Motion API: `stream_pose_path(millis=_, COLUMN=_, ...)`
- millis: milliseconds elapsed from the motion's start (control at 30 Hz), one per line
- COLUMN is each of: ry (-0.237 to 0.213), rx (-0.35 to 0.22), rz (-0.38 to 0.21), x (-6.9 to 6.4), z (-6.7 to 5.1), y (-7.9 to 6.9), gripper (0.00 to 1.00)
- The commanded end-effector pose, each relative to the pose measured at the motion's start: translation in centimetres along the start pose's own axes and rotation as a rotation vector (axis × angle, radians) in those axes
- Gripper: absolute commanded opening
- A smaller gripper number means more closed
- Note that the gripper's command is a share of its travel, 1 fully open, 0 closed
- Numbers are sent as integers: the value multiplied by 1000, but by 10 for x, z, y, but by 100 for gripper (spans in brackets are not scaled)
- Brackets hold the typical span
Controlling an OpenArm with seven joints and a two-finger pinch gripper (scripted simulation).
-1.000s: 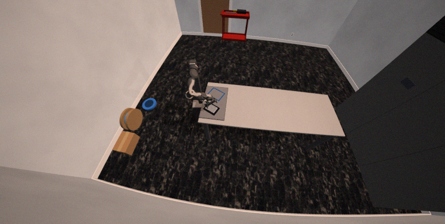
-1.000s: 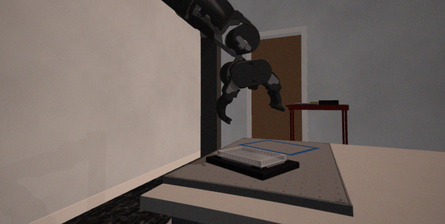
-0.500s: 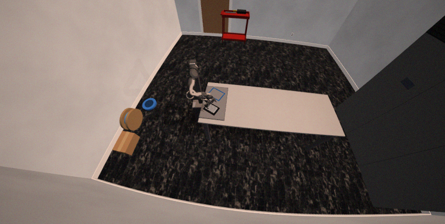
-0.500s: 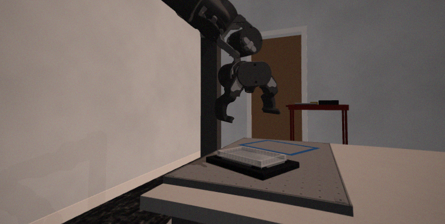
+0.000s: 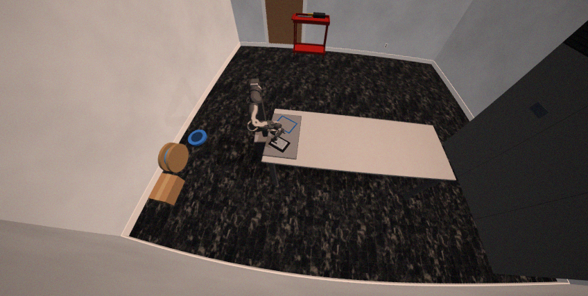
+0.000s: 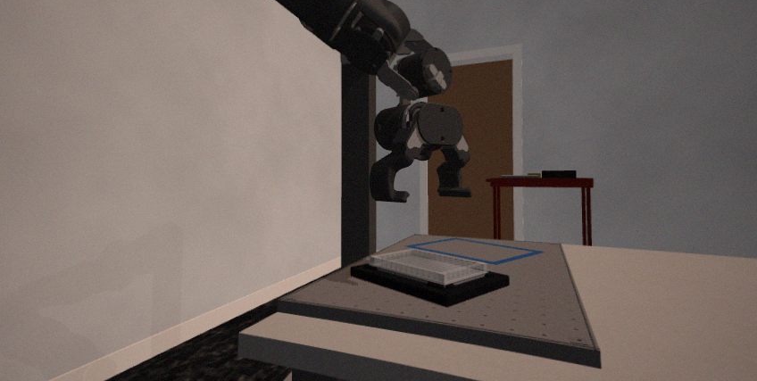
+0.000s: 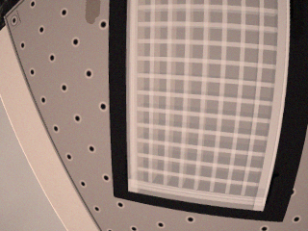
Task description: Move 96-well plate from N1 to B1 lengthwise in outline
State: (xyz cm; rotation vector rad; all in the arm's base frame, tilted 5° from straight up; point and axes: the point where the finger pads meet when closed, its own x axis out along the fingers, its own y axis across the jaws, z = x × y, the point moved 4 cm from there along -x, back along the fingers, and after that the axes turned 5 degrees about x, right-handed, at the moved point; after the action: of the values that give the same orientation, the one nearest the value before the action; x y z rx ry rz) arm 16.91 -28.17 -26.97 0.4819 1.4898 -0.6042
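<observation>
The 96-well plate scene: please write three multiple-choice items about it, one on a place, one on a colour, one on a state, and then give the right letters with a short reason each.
1. Where is the 96-well plate?
A. on the black plate nest
B. inside the taped outline
C. on the red cart

2. What colour is the taped outline?
A. yellow
B. blue
C. green

3. How is the gripper?
A. shut on the plate
B. open, above the plate
C. resting on the deck

Key:
1 A, the plate lies flat on the black plate nest.
2 B, the tape on the deck is blue.
3 B, its fingers hang spread in the air, clear of the plate.
</observation>
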Motion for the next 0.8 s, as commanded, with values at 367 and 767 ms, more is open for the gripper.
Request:
stream_pose_path(millis=367, ry=-3, rx=-2, rz=-1, x=-1, z=1, y=0, gripper=77)
stream_pose_path(millis=767, ry=-3, rx=-2, rz=-1, x=-1, z=1, y=0, gripper=77)
